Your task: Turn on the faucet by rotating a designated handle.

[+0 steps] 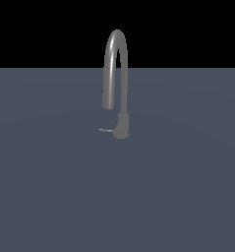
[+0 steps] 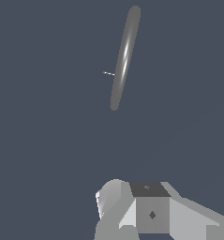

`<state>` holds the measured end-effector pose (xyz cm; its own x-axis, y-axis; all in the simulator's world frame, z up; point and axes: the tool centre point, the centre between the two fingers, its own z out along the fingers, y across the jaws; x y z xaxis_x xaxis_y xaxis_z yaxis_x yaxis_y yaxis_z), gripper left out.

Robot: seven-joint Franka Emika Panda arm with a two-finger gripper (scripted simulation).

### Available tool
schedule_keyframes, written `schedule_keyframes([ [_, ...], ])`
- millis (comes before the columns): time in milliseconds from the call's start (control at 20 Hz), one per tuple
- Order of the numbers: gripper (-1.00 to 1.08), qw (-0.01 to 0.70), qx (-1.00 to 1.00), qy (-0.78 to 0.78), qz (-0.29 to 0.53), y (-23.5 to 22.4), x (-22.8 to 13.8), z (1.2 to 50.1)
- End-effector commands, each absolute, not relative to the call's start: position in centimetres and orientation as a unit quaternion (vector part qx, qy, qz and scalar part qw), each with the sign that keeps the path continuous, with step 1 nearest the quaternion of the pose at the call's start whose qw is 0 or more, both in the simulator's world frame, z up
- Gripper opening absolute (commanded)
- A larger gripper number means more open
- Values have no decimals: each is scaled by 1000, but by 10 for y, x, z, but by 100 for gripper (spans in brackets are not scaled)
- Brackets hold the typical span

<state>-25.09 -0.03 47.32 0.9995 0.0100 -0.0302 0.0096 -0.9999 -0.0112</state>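
While well apart from claw (image 2: 132, 211), faucet (image 1: 116, 74) upright on table (image 1: 50, 187); handle (image 1: 105, 130) juts sideways from base toward exterior view's left, long axis level. Claw state: cannot tell.

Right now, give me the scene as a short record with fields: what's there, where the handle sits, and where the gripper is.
faucet: grey gooseneck tap, upright on the flat grey surface
spout: arches over and ends on the exterior view's left of the base
handle: thin lever sticking out from the base toward the exterior view's left
gripper: seen only in the wrist view, well apart from the faucet, touching nothing
gripper opening: cannot tell, only one fingertip visible
arm in exterior view: not visible
task state: handle not yet contacted
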Motion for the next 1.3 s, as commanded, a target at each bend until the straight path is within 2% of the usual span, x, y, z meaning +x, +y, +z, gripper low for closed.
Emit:
schedule_keyframes([
  [0,-100,-14,-999,-25,17,3,-244,468],
  [750,-100,-214,-948,-234,37,45,-184,407],
  [1250,-100,-332,-872,-356,47,69,-157,359],
])
